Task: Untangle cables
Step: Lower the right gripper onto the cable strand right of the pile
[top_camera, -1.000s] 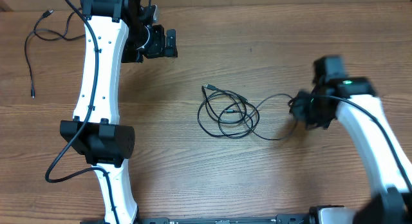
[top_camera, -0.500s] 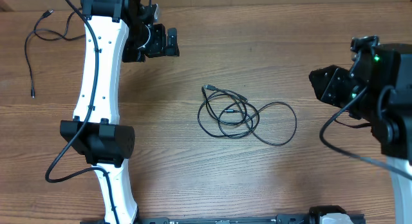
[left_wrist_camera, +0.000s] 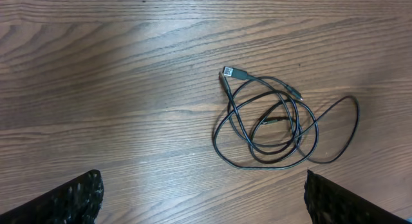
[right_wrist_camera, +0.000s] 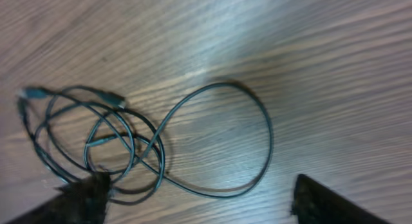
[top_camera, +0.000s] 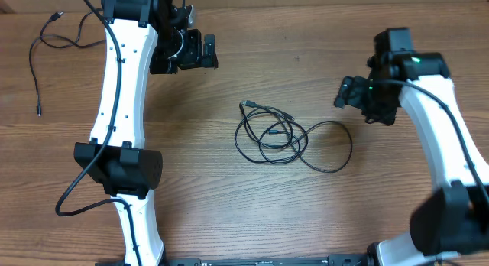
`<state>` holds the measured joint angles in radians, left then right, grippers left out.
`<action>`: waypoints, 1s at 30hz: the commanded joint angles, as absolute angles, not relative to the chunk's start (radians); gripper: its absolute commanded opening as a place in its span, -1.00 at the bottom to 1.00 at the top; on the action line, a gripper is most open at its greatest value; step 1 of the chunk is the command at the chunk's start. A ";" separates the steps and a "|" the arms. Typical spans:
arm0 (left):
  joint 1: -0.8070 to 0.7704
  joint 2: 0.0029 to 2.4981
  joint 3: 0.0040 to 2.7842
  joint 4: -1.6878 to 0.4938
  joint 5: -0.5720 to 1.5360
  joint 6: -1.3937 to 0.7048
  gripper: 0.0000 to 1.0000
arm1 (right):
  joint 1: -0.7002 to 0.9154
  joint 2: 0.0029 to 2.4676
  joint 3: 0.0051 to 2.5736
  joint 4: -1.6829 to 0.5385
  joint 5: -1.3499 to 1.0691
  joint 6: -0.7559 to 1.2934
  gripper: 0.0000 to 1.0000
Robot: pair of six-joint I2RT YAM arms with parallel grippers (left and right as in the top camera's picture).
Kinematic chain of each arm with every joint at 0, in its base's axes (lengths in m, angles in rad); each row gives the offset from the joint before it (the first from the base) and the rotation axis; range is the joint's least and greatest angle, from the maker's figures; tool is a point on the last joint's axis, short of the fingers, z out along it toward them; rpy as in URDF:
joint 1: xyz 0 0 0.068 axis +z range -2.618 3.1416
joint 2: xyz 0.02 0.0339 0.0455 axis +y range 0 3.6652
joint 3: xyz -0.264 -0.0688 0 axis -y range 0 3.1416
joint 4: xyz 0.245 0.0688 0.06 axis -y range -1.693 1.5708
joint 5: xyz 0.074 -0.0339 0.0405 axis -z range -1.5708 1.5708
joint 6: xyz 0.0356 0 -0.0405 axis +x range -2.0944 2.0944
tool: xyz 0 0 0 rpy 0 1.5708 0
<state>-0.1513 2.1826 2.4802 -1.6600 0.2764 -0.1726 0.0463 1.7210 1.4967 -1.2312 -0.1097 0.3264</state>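
I see the knotted bundle of thin black cords (top_camera: 271, 134) lying flat mid-table with its long axis running left to right. Its silvery-tipped plug (top_camera: 244, 105) points toward the far left corner, and one big open loop (top_camera: 351, 147) stretches toward the right edge. A separate thin black cord (top_camera: 33, 71) snakes along near the far left corner. My left gripper (top_camera: 200, 52) hovers with fingers wide apart near the far edge, and my right gripper (top_camera: 345, 94), fingers also spread, hangs just beyond the loop, holding nothing.

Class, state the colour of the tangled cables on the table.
Black cables; left wrist view shows best.
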 commanded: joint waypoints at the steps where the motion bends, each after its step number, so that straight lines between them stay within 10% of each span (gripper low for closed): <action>1: -0.158 2.192 2.476 -1.658 0.284 -0.163 0.99 | 0.044 1.799 1.493 -1.218 -0.210 0.424 0.84; 30: -0.158 2.192 2.476 -1.656 0.280 -0.159 0.99 | 0.175 2.029 1.489 -1.127 -0.068 0.890 0.48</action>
